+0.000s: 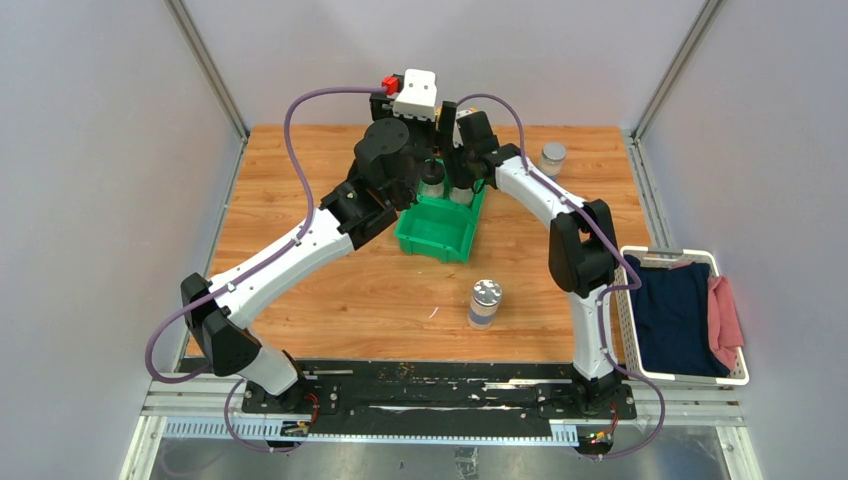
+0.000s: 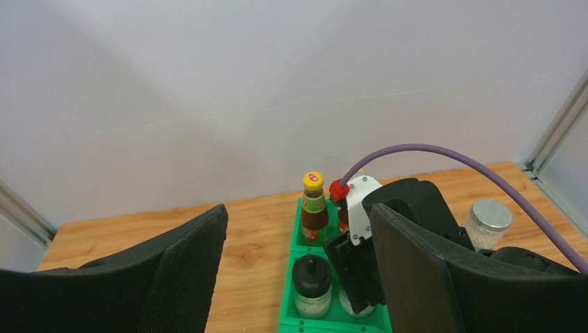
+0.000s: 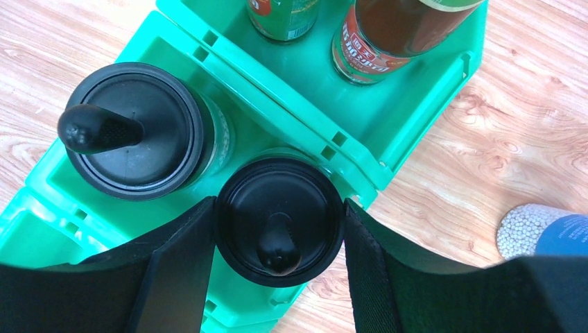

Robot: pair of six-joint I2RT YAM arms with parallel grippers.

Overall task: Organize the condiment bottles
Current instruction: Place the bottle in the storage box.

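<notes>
Standing in the middle compartment of the green bin [image 3: 388, 132], a black-capped shaker [image 3: 277, 236] sits between the fingers of your right tool [image 3: 279, 205]. The tool is clenched on the shaker's cap, with one black pad [image 3: 177, 270] against its left rim and the other against its right. You cannot tell whether the shaker's base touches the bin floor.

Just to its left, in the same compartment, the second shaker [image 3: 132, 132] stands upright and ungripped. In the compartment beyond, two brown sauce bottles [image 3: 388, 35] stand side by side; the left wrist view shows a yellow cap on one.

Your left tool [image 2: 298, 207] is released, its fingers spread wide with nothing between them. It is held high above the right tool and the bin, apart from every bottle.

On the desk [image 1: 330, 300], one silver-lidded jar [image 1: 552, 157] stands to the right of the bin, near the far edge. Another jar [image 1: 485, 303] stands nearer you, well apart from the bin. At the desk's right edge, a white basket [image 1: 735, 378] holds dark blue and pink cloths.
</notes>
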